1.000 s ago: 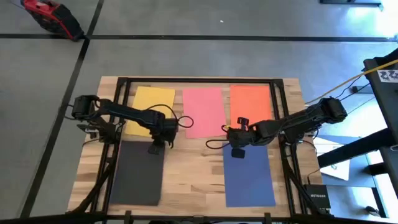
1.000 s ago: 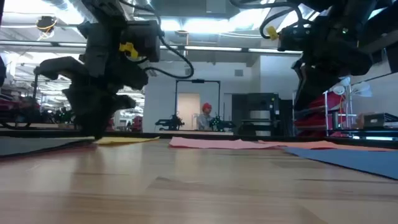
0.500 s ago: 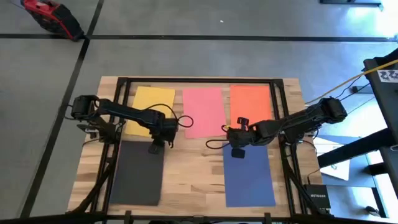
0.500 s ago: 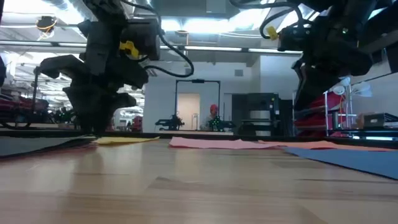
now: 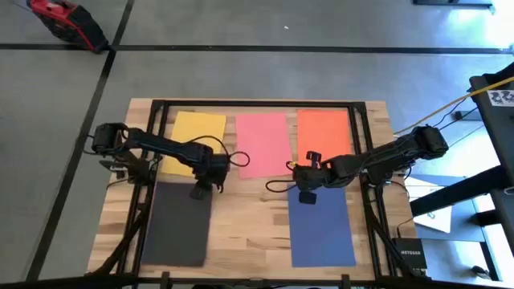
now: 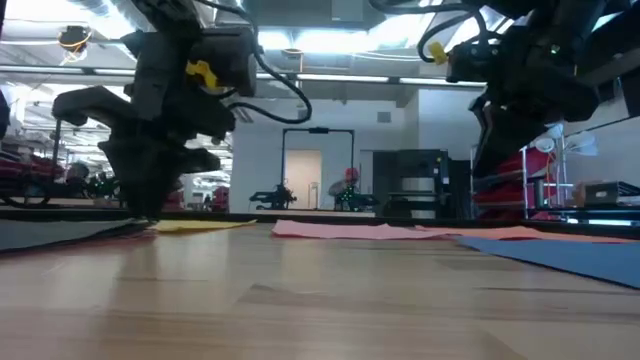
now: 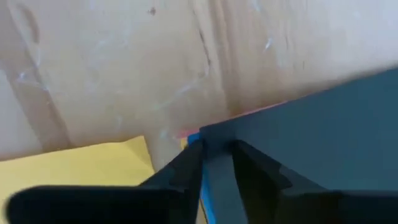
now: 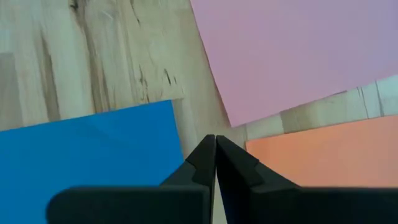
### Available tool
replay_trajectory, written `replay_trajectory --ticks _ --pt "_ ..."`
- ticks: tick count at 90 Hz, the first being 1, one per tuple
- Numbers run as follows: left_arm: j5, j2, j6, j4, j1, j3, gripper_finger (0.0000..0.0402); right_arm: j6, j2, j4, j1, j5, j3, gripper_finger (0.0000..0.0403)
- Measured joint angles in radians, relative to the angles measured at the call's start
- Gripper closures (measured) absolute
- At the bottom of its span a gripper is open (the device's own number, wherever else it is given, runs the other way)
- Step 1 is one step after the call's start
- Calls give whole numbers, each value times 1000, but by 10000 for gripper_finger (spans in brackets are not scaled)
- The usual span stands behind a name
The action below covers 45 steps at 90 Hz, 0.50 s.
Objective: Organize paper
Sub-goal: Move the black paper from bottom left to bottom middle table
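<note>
Five sheets of paper lie flat on the wooden table: yellow [image 5: 193, 143], pink [image 5: 263, 143] and orange [image 5: 324, 132] in the far row, black [image 5: 175, 225] near left and dark blue [image 5: 321, 229] near right. My left gripper [image 5: 197, 193] is down at the black sheet's far right corner, slightly open over it. My right gripper [image 5: 307, 197] is shut and hangs above the blue sheet's far left corner [image 8: 174, 106]; in the low view it stays well clear of the tabletop. My left gripper has its two fingers slightly apart at the black sheet's far right corner [image 7: 249, 134], not pinching it. The fingers come from above, slanting down to the tabletop. The sheet [image 6: 50, 235] lies on the table.
A dark metal frame [image 5: 257, 103] runs around the table's far and side edges. Bare wood [image 5: 249, 217] lies between the black and blue sheets. A router [image 5: 405, 257] sits off the near right corner. The workshop room shows beyond the table in the low view.
My left gripper has shifted slightly toward the table's left edge while staying down on the tabletop, and the black sheet has slid a little that way with it.
</note>
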Motion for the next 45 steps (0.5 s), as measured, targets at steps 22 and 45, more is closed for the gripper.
replay_trajectory --ticks 22,45 --pt "8 0 0 2 -4 14 401 -3 0 0 0 0 0 403" --pt "39 0 28 -1 -4 60 402 -5 0 0 0 0 0 403"
